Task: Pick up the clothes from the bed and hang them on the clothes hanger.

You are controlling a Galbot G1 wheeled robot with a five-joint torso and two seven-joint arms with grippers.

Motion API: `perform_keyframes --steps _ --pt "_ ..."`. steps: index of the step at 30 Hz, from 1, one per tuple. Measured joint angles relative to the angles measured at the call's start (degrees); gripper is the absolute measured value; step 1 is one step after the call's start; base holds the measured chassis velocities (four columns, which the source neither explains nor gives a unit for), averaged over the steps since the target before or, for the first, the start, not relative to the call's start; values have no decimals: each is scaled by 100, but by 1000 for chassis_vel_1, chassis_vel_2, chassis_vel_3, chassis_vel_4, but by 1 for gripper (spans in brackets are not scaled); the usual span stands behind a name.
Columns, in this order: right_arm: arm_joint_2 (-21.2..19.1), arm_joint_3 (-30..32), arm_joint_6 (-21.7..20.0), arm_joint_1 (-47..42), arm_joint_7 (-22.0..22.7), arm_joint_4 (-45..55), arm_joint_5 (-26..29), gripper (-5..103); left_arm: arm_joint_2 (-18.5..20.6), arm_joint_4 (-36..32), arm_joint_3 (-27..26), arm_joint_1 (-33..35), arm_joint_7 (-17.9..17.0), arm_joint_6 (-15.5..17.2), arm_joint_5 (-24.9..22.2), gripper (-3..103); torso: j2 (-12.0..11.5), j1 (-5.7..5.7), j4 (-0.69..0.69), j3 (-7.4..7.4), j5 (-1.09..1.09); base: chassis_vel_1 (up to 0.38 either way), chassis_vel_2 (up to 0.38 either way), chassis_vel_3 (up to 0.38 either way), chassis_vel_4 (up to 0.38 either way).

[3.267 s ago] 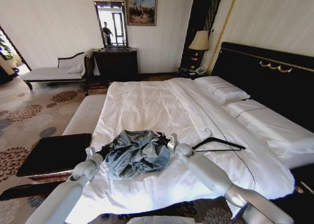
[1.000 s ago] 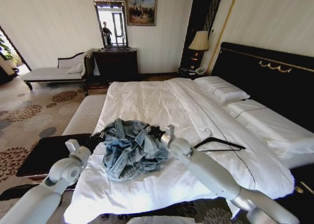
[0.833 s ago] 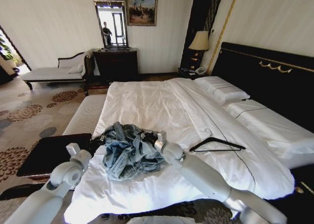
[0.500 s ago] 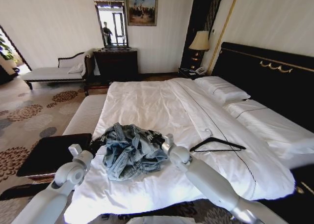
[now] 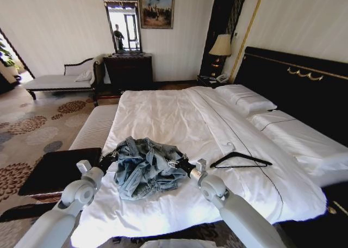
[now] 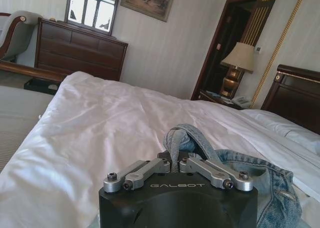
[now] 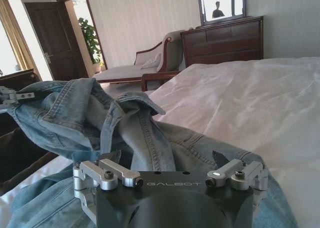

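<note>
The clothes, a crumpled light-blue denim jacket (image 5: 144, 169), lie in a heap near the foot of the white bed (image 5: 163, 112). My left gripper (image 5: 107, 160) is at the heap's left edge, shut on a fold of denim (image 6: 176, 138) that it holds slightly raised. At the heap's right edge my right gripper (image 5: 182, 165) is open, its jaws wide apart with the jacket (image 7: 125, 123) just ahead of them. The black clothes hanger (image 5: 239, 160) with its silver hook lies flat on the sheet to the right of the right arm.
A dark bench (image 5: 60, 169) stands beside the bed on the left. Pillows (image 5: 244, 101) and the black headboard (image 5: 299, 85) are on the right. A chaise longue (image 5: 54, 80), dresser (image 5: 128, 68) and lamp (image 5: 220, 45) line the far wall.
My right gripper has opened off the jacket and drawn back toward me. The heap has sagged a little lower. My left gripper still holds its fold.
</note>
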Motion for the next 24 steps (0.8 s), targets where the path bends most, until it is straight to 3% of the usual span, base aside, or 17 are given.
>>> perform_keyframes --steps 12,24 --pt "372 -690 287 431 -179 -695 -699 100 -35 -62 38 31 2 6 21 3 0 1 0 1 -1 0 0 0 0" --pt "796 -962 380 872 97 -1430 -775 100 -37 -181 6 137 11 9 34 3 0 2 0 1 -1 0 0 0 0"
